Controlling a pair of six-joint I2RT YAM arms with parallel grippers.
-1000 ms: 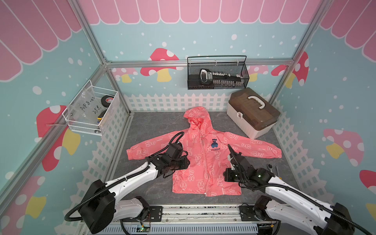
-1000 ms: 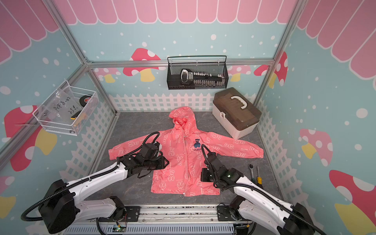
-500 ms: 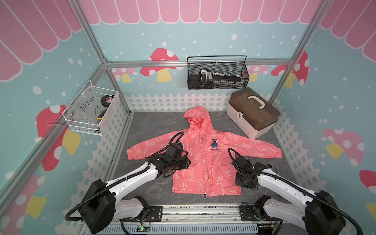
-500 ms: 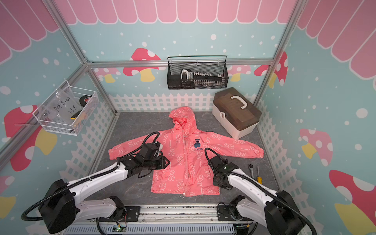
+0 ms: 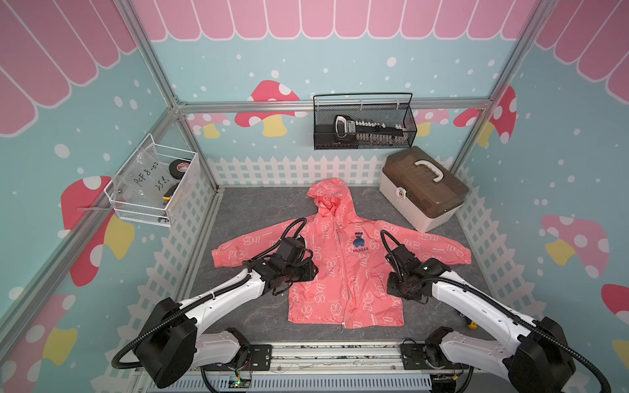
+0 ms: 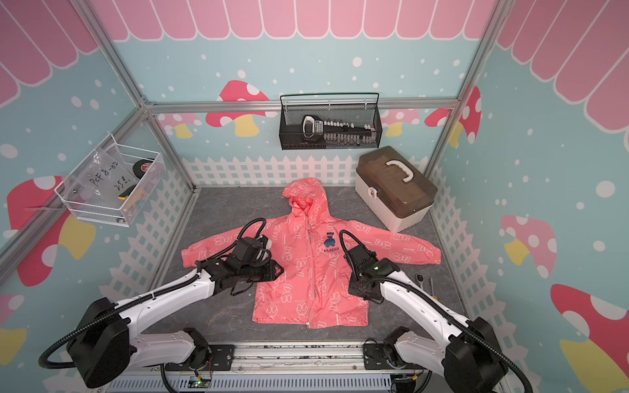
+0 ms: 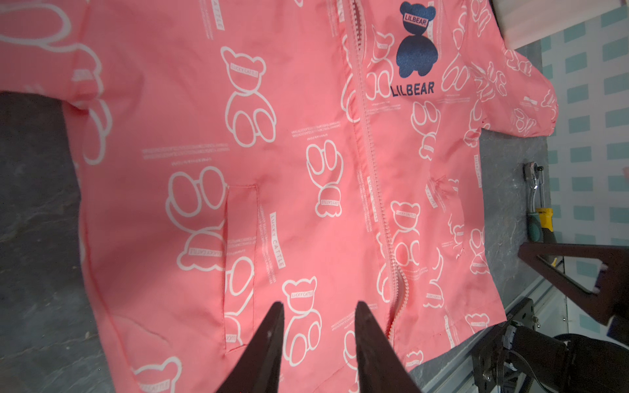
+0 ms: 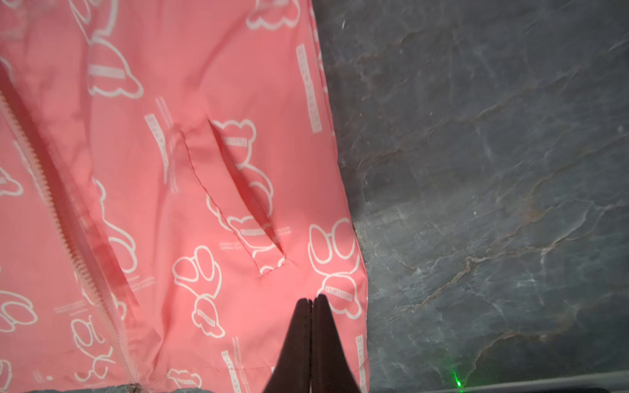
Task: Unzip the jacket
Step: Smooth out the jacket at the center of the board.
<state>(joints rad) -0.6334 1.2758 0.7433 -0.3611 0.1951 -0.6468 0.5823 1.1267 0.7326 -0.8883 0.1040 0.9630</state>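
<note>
Since the slider (image 5: 341, 327) seems already at the hem, 6 o'clock on the jacket (image 5: 326, 282) lying flat on the bench (image 5: 245, 211) in both top views, backing off without snagging fabric matters most. Left wrist: left gripper (image 7: 319, 306) hovers empty, 9 o'clock of the zipper (image 7: 369, 153), jaws narrowly apart. Right wrist: right gripper (image 8: 311, 301) empty, jaws together, by the side seam. Against a second ago, the right arm's elbow is drawn in; the left is unchanged.

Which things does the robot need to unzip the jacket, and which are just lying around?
For the job: jacket, zipper, left gripper, right gripper.

Just lying about: toolbox, black wire basket, white wire basket, ratchet, screwdriver.
</note>
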